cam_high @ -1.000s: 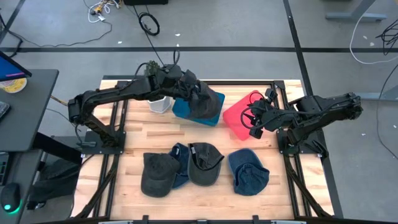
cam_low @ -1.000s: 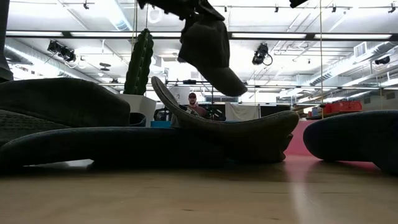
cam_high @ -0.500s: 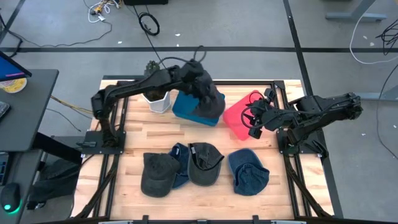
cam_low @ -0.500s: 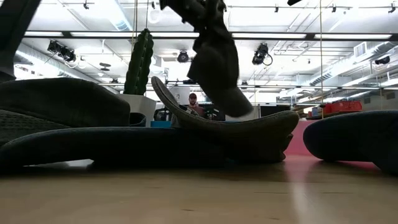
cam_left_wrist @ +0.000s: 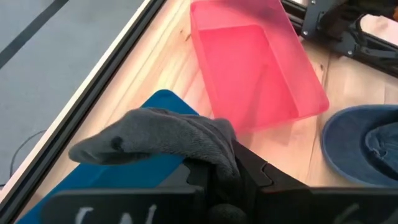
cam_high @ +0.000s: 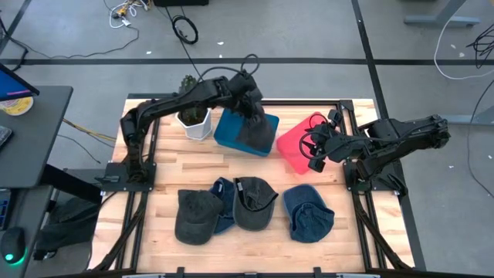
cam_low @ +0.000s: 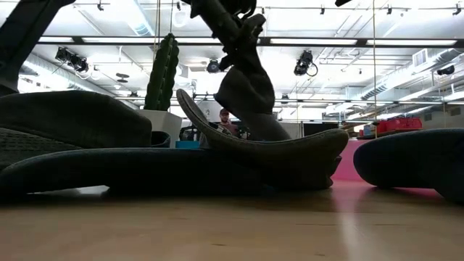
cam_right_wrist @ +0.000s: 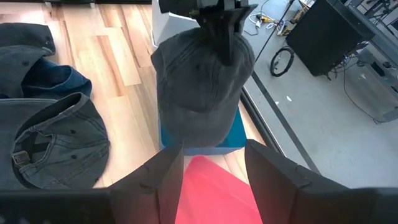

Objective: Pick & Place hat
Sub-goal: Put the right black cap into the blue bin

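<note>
A dark grey hat (cam_high: 259, 128) hangs from my left gripper (cam_high: 251, 99) over the blue bin (cam_high: 231, 137) at the table's far middle. It also shows in the right wrist view (cam_right_wrist: 199, 93) and in the low view (cam_low: 246, 83). My left gripper (cam_right_wrist: 222, 34) is shut on it. The hat's lower end is at the bin (cam_right_wrist: 235, 134); whether it touches the bin I cannot tell. My right gripper (cam_high: 315, 157) is open and empty at the red bin's (cam_high: 297, 144) right side, its fingers (cam_right_wrist: 168, 177) apart. My left gripper pinches a bunched fold of the hat's upper end (cam_right_wrist: 219, 48) between its two fingers. The fingers come from above, pointing down. The hat hangs slack below them, with the gathered cloth (cam_left_wrist: 211, 146) lying in front of the fingers over the blue bin (cam_left_wrist: 118, 180).
A white pot with a cactus (cam_high: 196, 123) stands left of the blue bin. Several more hats lie along the near half of the table: a dark grey one (cam_high: 194, 218), a grey one (cam_high: 255, 204) and blue ones (cam_high: 309, 213). The red bin (cam_left_wrist: 255, 74) stands right of the blue one.
My left gripper has gone down over the blue bin with the hat. The hat, first held high with its brim sticking out sideways, now hangs lower and more steeply at the bin.
</note>
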